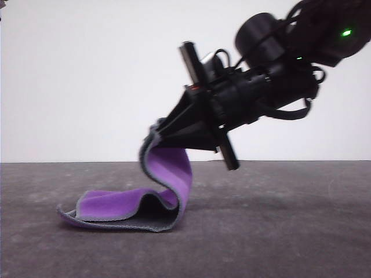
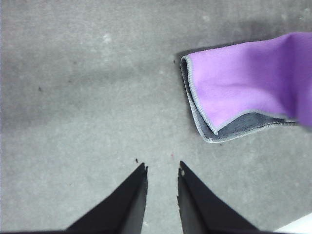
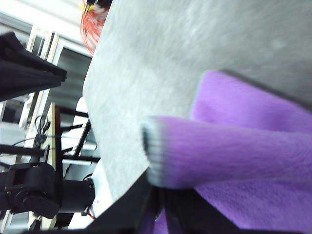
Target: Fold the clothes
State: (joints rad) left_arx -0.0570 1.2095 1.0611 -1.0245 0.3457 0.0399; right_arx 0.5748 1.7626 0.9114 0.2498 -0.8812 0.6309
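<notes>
The clothes [image 1: 133,205] are one small cloth, purple on one face and dark grey on the other, with a grey stitched edge. Its lower part lies folded on the grey table [image 1: 278,231]. Its upper edge is lifted and curls up to my right gripper [image 1: 155,134], which is shut on it. In the right wrist view the purple cloth [image 3: 234,151] bulges out between the black fingers [image 3: 141,204]. My left gripper [image 2: 162,173] hangs open above bare table, with the cloth [image 2: 239,87] lying off to one side of it.
The grey felt-like table surface runs across the whole front view to a white back wall [image 1: 75,75]. In the right wrist view the table edge, a black arm base [image 3: 34,190] and shelving stand beyond it.
</notes>
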